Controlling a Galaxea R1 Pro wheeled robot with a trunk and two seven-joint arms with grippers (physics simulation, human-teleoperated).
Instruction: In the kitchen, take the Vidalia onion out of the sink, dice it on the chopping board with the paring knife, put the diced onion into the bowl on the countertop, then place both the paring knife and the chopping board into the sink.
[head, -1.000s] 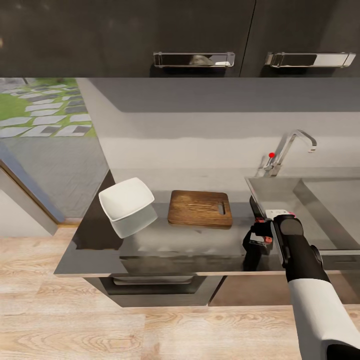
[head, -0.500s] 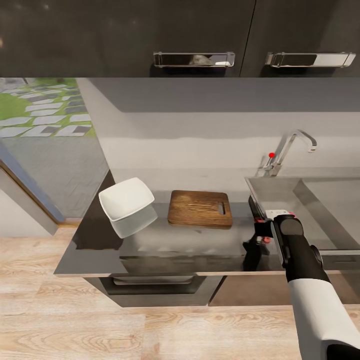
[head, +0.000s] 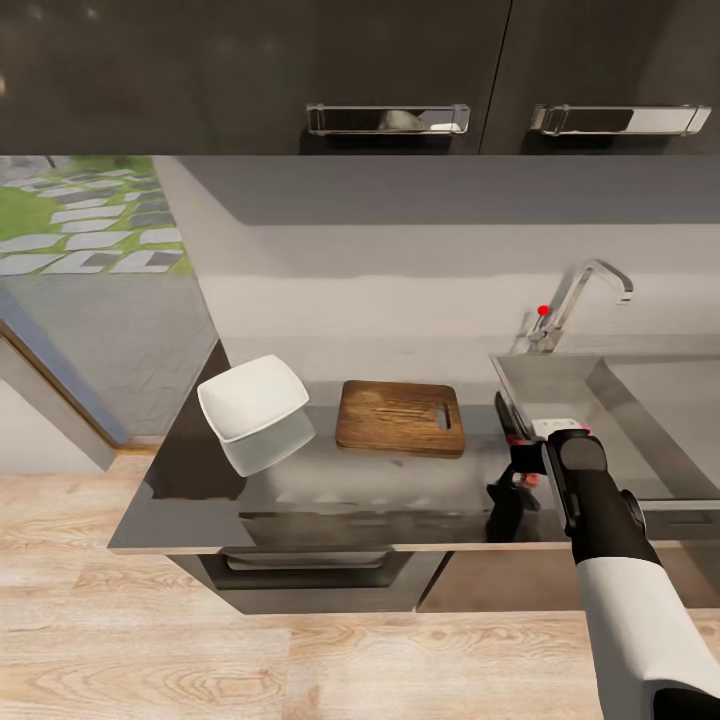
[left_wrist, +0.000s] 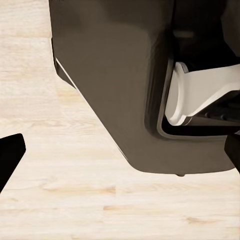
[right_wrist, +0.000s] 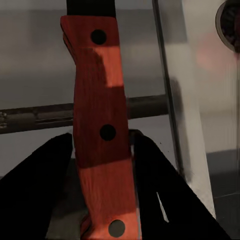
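R gripper (right_wrist: 102, 165) sits right at the knife (right_wrist: 97, 130), fingers either side of the red handle, pinching it by the look. Knife lies beside the sink (head: 600, 400), long axis running away from the arm; board (head: 400, 417) off to its left.

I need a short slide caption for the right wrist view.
Red handle of the paring knife between the right gripper jaws, beside the sink.

One bowl (head: 252, 398), one chopping board (head: 400, 417), one paring knife (right_wrist: 100, 130).

White bowl (head: 253, 397) tilted at desk's (head: 400, 480) left end. Dark-brown chopping board (head: 400, 418) flat beside it, slot handle toward sink (head: 650, 420). Paring knife (right_wrist: 99, 125), red riveted handle, between right gripper's (head: 522, 455) fingers (right_wrist: 35, 195) at sink's edge.
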